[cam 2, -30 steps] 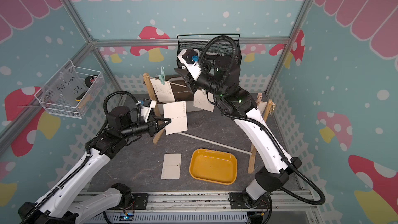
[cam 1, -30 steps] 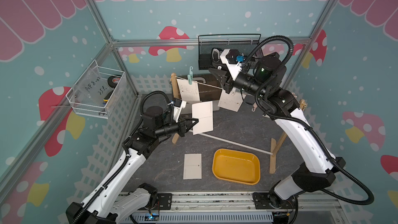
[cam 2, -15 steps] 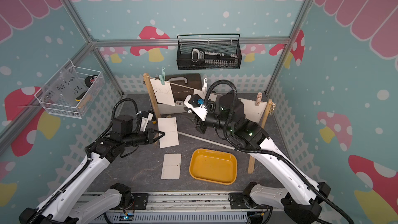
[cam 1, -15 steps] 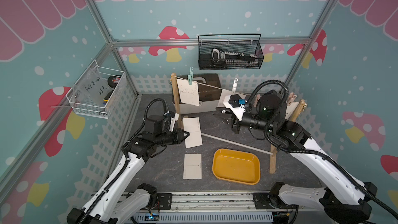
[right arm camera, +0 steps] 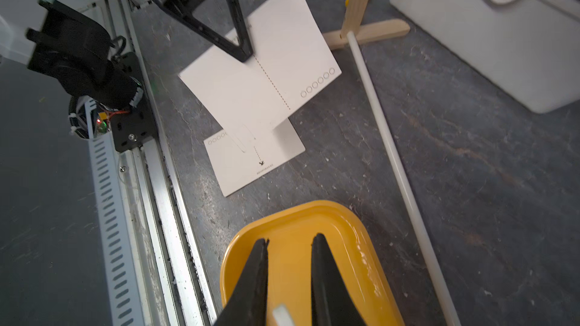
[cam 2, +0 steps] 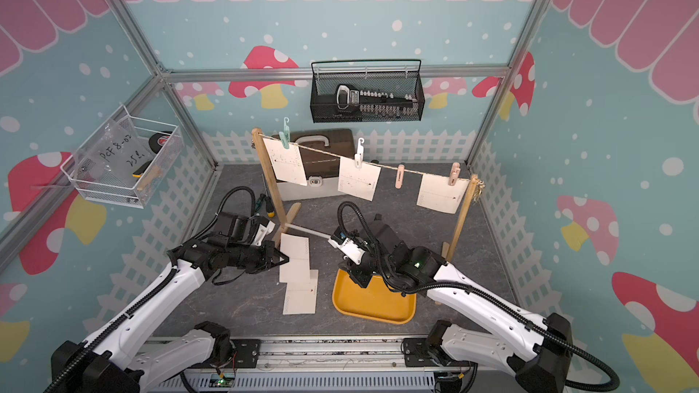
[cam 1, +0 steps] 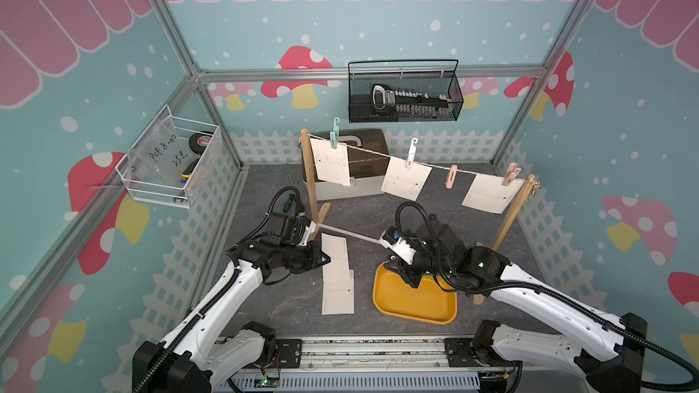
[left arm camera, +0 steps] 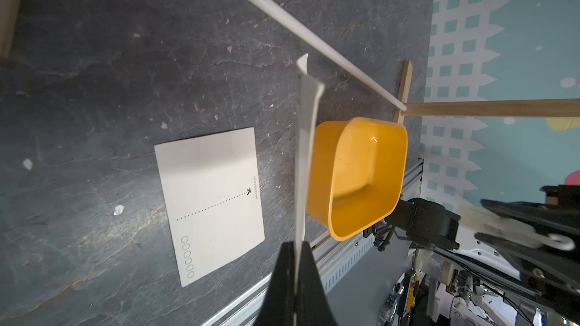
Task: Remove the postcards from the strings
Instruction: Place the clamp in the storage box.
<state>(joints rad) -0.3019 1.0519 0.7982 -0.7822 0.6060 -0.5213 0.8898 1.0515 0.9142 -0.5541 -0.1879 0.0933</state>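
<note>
Dark mat [cam 1: 295,308] underneath, and the left gripper [cam 1: 327,258] is clamped on a held postcard [cam 1: 338,249] just above the flat postcard [cam 1: 337,298], while the right gripper [right arm camera: 290,239] hangs over the yellow tray [right arm camera: 314,205] pinching a white clothespin [left arm camera: 502,230] between its jaws. So two are off, and three hanging postcards [cam 1: 406,183] are left pinned along the string [cam 1: 435,164]. Only the top views show that line; only the left wrist view shows the white clothespin clearly, and the held postcard edge-on
</note>
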